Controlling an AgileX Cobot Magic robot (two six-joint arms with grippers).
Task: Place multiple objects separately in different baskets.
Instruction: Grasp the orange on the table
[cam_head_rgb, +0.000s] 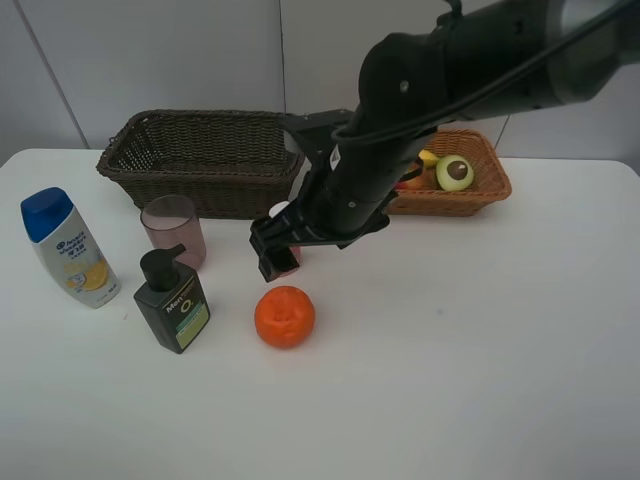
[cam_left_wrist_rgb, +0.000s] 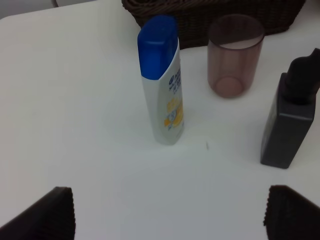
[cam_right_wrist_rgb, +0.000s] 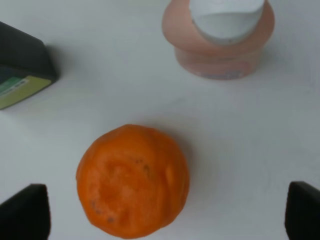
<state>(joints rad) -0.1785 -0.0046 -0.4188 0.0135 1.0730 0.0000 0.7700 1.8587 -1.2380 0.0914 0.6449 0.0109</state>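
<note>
Orange (cam_head_rgb: 285, 316): loose on the white surface (cam_head_rgb: 480, 380) near its middle, untouched. In the high view it has the dark pump bottle (cam_head_rgb: 172, 303) at its 9 o'clock and the small pink bottle (cam_right_wrist_rgb: 218, 37) close by at its 12 o'clock.

Right fingers (cam_right_wrist_rgb: 22, 212): spread wide and holding nothing. They hang above the orange, one to each side of it in the wrist view.

Left fingers (cam_left_wrist_rgb: 42, 215): also wide and empty, facing the white blue-capped shampoo bottle (cam_head_rgb: 66, 248) and the pink translucent cup (cam_head_rgb: 174, 230).

Step in hand, as it appears: taking the orange. The fruit sits a little off the midline between your right fingers, so centre over it before you descend. Come straight down and close across its widest part. It is round and will likely roll if one finger lands first. Keep the far finger clear of the small pink bottle, which could tip.

Containers:
- Light orange-tan wicker basket (cam_head_rgb: 490, 190), at 2 o'clock of the orange. It holds the avocado half (cam_head_rgb: 455, 172), a yellow banana (cam_head_rgb: 428, 157) and a red piece beside them, probably the apple, mostly hidden by the arm. Judged the fruit basket, so the orange belongs here.
- Dark brown wicker basket (cam_head_rgb: 200, 190), at 11 o'clock, is deeper. Nothing shows inside it, though its near corner is hidden by the arm.
</note>
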